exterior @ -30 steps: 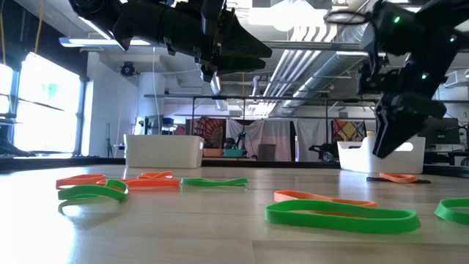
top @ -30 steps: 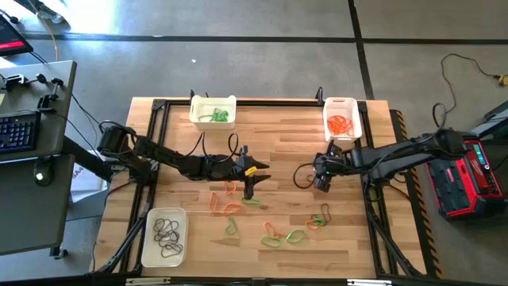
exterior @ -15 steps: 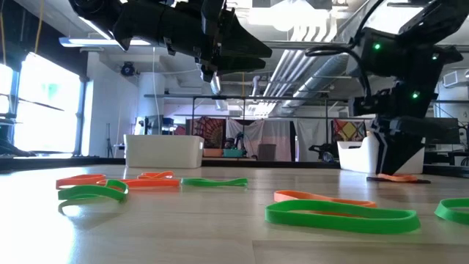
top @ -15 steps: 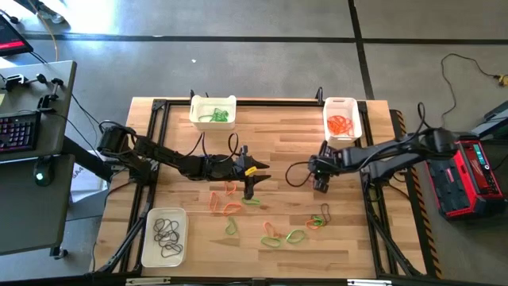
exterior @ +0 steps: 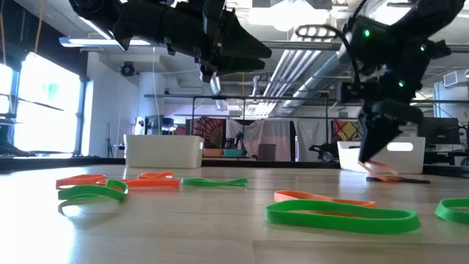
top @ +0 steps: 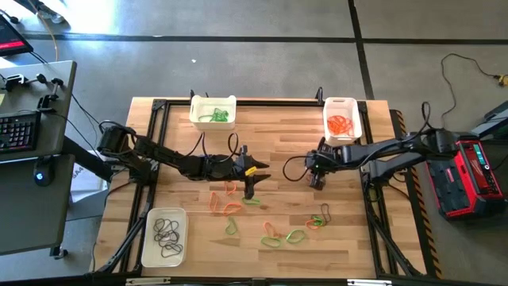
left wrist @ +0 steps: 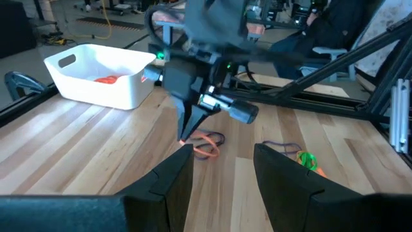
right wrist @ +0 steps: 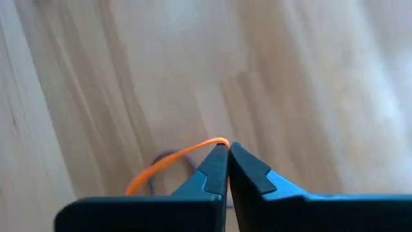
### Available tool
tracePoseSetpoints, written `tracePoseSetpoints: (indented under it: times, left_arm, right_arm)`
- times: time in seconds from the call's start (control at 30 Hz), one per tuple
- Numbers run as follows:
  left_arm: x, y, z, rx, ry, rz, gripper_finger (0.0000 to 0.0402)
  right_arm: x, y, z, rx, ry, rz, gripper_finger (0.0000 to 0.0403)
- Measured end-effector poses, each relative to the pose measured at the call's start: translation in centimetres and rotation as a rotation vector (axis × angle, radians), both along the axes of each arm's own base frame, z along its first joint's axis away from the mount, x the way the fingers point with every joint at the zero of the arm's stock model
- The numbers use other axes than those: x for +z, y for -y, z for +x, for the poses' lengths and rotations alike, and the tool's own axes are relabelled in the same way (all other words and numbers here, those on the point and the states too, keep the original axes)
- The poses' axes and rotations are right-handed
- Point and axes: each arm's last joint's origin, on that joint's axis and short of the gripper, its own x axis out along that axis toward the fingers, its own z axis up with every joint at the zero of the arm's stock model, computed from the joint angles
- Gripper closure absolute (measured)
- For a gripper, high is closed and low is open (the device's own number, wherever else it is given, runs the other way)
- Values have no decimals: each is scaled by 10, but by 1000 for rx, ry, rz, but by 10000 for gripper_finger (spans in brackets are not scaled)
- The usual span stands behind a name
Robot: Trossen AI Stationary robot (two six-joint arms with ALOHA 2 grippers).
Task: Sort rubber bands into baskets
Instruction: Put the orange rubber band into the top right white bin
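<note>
My right gripper [right wrist: 227,147] stands tipped steeply down over the table's right middle [top: 317,179], shut on an orange rubber band [exterior: 382,174] that lies beside a dark one [left wrist: 217,136]. My left gripper [left wrist: 222,173] hovers open over the table's middle [top: 252,181], holding nothing. Loose green, orange and dark rubber bands [top: 274,234] lie flat on the wood toward the near edge. Three white baskets stand on the table: far left [top: 213,111] with green bands, far right [top: 342,117] with orange ones, near left [top: 164,237] with dark ones. My right gripper pinches the orange band's raised bend [right wrist: 215,143] between the free ends of its two fingers. The fingers come from above, slanting steeply down. The rest of the loop [left wrist: 205,147] trails slack onto the table.
A black metal frame [top: 238,102] runs round the tabletop's edges. Bare wood lies between the two grippers and along the far middle. A red box [top: 468,179] and a desk with a keyboard [top: 20,131] stand off the table.
My right gripper has gone a little toward the table's left and down onto the orange band, and its fingers have shut on it. The band's gripped end now stands raised off the wood; its other end stays on the table.
</note>
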Motion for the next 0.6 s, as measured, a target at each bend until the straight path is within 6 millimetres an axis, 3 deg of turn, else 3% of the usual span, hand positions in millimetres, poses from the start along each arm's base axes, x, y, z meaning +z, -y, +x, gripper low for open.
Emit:
tracePoseSetpoints:
  times: [0.3, 0.47, 0.6]
  left_arm:
    - [-2, 0, 0, 10, -17, 5, 245]
    - [-2, 1, 0, 6, -18, 4, 245]
    - [-2, 1, 0, 7, -18, 4, 245]
  right_arm:
    - [57, 20, 3, -249, 43, -169, 402]
    - [91, 44, -9, -426, 19, -284, 402]
    - [106, 62, -26, -515, 36, -307, 402]
